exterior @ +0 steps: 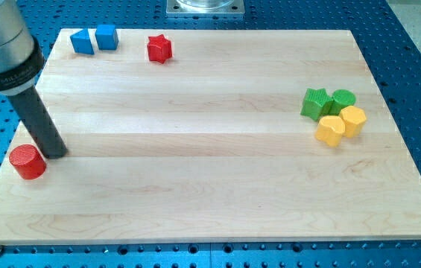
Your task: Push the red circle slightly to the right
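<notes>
Red circle [27, 161]: set flat on the wooden board [195, 186] near the view's left edge, in the lower left part, close to the board's border.
Tip [56, 154]: my tip is found just to the view's right of the red circle and a little above it; whether the two are touching cannot be told, since the gap is very narrow.
Rod: seen slanting down from the grey cylinder at the view's top left to the tip on the board.
Gripper state: none is carried by this arm, so no opening or holding is shown.
Red star [159, 48]: placed near the board's top edge, left of centre.
Blue blocks: two are seen at the top left corner, a blue block [82, 42] with slanted sides and a blue cube [106, 36] just beside it on the view's right.
Green blocks: a green star [315, 103] and a green cylinder [343, 100] are grouped at the view's right.
Yellow blocks: a yellow heart [330, 129] and a yellow hexagon [352, 120] are pressed against the green pair from below.
Spacing: the right-hand cluster is kept well apart from the red circle.
</notes>
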`<action>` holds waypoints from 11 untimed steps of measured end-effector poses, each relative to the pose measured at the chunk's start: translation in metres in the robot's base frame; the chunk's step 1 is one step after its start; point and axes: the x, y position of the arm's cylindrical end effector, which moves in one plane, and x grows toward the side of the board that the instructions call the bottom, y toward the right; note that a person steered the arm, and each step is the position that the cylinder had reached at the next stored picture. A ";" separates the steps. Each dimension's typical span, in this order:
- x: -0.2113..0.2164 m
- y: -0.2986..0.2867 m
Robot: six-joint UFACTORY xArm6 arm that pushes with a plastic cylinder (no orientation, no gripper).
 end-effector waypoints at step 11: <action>0.001 0.046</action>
